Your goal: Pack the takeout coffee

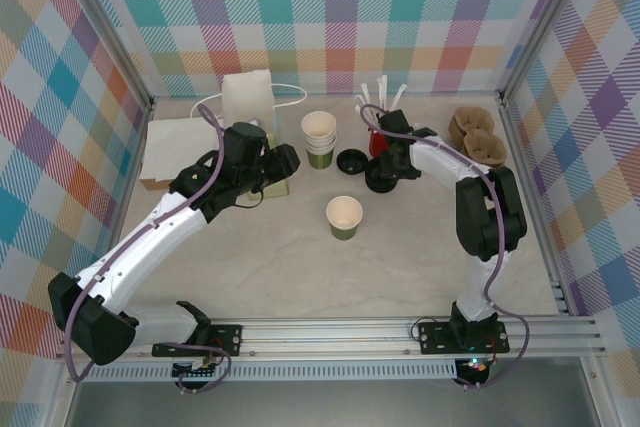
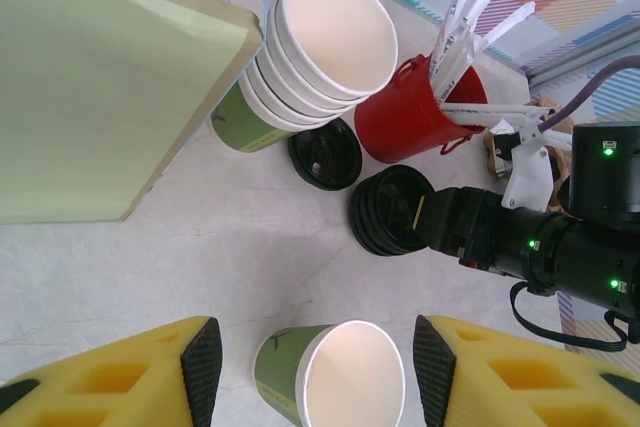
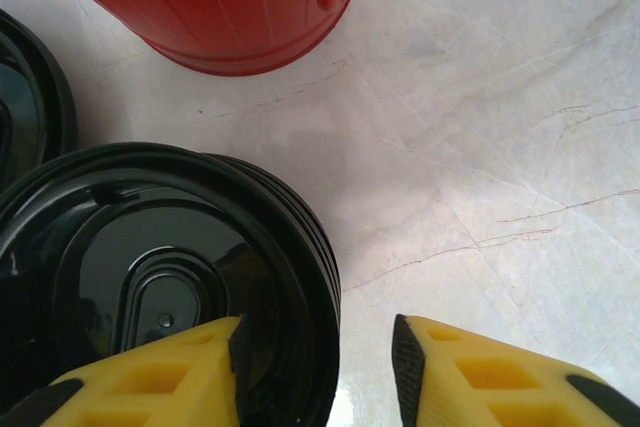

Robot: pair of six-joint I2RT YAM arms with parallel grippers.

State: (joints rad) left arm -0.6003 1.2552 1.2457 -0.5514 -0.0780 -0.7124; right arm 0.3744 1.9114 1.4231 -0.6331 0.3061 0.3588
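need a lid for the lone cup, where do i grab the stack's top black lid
Pinch the top lid by its rim, coming from above on the side away from the red cup; it lies flat, likely too wide to span.

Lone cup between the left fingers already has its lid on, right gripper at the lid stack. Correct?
Not lidded: the left wrist view shows the cup open, cream interior bare. The rest holds: the right gripper is at the lid stack.
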